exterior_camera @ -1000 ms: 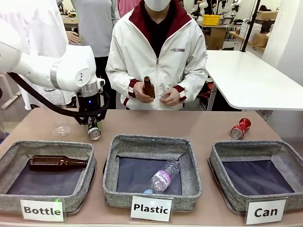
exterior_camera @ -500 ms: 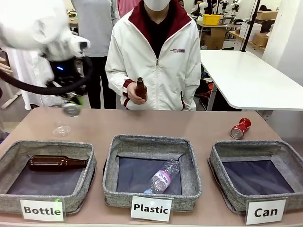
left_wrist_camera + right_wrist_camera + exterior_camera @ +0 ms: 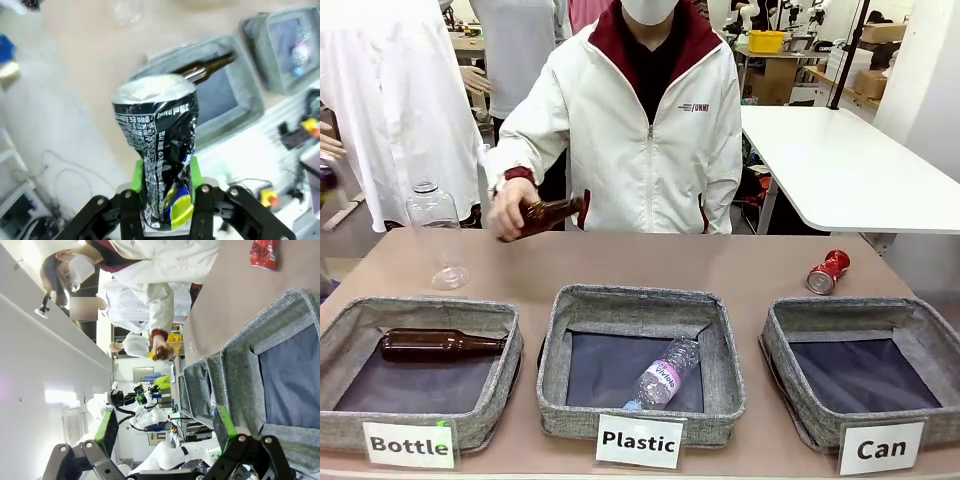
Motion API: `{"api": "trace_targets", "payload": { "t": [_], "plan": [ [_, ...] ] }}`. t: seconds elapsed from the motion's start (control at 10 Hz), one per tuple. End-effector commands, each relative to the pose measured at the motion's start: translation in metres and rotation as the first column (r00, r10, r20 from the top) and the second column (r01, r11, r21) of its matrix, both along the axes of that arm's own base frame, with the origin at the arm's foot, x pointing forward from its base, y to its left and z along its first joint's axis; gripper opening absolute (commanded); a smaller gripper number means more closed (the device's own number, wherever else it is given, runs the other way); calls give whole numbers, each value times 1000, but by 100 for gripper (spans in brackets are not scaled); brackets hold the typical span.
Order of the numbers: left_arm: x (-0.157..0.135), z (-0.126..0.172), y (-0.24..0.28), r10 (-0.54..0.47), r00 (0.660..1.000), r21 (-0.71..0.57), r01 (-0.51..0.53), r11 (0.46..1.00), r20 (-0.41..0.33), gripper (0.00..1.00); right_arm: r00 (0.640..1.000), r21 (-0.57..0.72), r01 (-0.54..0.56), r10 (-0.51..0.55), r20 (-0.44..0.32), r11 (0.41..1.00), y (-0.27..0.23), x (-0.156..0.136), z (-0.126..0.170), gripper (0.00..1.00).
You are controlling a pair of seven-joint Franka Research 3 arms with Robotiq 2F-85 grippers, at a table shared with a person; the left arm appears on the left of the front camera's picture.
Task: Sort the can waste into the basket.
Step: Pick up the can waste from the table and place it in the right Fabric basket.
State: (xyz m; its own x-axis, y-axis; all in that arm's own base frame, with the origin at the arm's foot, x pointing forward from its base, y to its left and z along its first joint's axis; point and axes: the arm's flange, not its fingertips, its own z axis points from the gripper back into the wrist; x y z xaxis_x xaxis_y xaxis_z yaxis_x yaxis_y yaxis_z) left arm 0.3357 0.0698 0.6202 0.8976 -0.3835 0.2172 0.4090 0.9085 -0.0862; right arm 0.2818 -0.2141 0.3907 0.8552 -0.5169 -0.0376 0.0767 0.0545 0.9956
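Left claw (image 3: 166, 175) has risen, clamped on black can (image 3: 155, 120), base half hidden between pads (image 3: 137, 175). Right claw (image 3: 166, 429) gapes open. Person's bottle (image 3: 545, 213) is now tilted.

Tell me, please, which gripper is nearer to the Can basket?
Right. The right gripper hangs open close by the Can basket; the left gripper, shut on the black can, is high up near the Bottle basket at the row's far end.

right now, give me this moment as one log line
left gripper: shut on black can | right gripper: open | red can: on table beyond Can basket
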Motion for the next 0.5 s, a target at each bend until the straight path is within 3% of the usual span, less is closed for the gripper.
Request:
{"api": "trace_targets", "payload": {
  "t": [0.0, 0.1, 0.3, 0.4],
  "plan": [
    [-14, -11, 80, 82, 996, -85, -85, 993, -46, 0, 1000, -6, -6, 6, 25, 1000, 0, -1, 0, 100],
    [-23, -22, 121, 186, 972, -179, -211, 961, -146, 33, 1000, -6, -6, 6, 25, 1000, 0, -1, 0, 100],
    [-58, -58, 167, 229, 962, -332, -267, 905, -150, 33, 1000, -6, -6, 6, 25, 1000, 0, -1, 0, 100],
    [-61, -70, 176, 217, 964, -411, -262, 873, -154, 33, 1000, -6, -6, 6, 25, 1000, 0, -1, 0, 100]
  ]
}}
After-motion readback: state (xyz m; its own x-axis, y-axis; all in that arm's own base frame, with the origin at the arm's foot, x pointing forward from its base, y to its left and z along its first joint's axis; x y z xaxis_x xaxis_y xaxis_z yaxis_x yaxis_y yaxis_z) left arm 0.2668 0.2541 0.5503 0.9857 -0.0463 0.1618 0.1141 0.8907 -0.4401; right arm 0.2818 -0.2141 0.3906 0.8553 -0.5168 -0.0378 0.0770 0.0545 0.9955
